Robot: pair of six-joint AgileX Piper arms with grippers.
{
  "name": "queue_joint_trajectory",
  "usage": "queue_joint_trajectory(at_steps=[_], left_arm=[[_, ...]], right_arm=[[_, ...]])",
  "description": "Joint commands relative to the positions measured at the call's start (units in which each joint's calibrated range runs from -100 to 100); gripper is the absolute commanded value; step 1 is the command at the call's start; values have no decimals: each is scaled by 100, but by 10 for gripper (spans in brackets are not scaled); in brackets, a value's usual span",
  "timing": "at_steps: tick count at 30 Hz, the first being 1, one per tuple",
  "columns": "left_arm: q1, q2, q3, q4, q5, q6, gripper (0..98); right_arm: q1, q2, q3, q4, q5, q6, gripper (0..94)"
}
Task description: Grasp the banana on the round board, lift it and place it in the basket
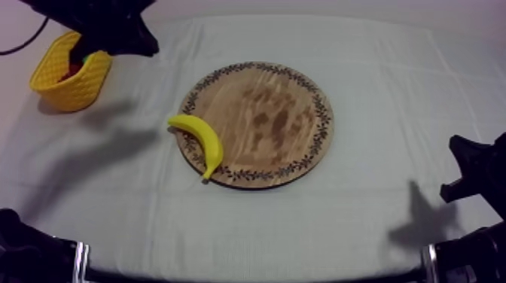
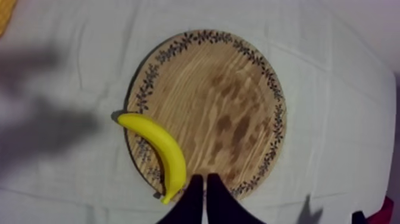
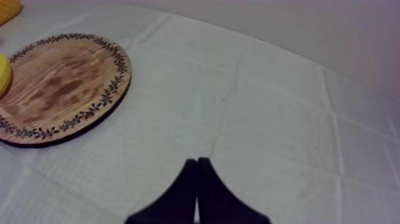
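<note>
- Two arms frame the top view. My left arm [image 1: 98, 26] hangs over the yellow woven basket [image 1: 71, 79] at the far left of the grey-white clothed surface [image 1: 376, 226], and my right arm [image 1: 482, 169] sits low at its own side. The curved yellow banana [image 1: 199, 139] lies along the left rim of the round wooden board [image 1: 260, 124] with its leafy patterned border. One end of it is out over the cloth, well apart from the basket.
- Left wrist view: the left end effector [image 2: 205, 179] is clenched on nothing, its fingers together in a narrow wedge, with the board and banana beyond.
- Right wrist view: the right end effector [image 3: 197, 162] is likewise clenched and empty, off to one side of the board.
- Judgement: the pick has not begun (the reach is the step in hand). Next, the left end effector should cross to the banana, spread its fingers and straddle the banana's middle crosswise.
</note>
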Motion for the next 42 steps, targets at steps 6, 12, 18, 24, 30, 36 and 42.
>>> queue_joint_trajectory(at_steps=[6, 12, 18, 24, 30, 36, 42], left_arm=[[-9, 344, -27, 216, -110, 125, 155], [174, 490, -65, 78, -121, 498, 523], [355, 719, -205, -116, 55, 896, 708], [289, 1101, -204, 169, 111, 906, 835], [213, 1623, -54, 417, 119, 787, 878], [191, 2209, -53, 503, 53, 657, 858], [188, 2812, -147, 617, -41, 516, 846]], right_arm=[[1, 3, -3, 0, 0, 0, 2], [1, 3, -3, 0, 0, 0, 2], [1, 3, -3, 0, 0, 0, 2], [1, 3, -3, 0, 0, 0, 2], [1, 3, -3, 0, 0, 0, 2], [1, 3, -3, 0, 0, 0, 2], [1, 3, -3, 0, 0, 0, 2]])
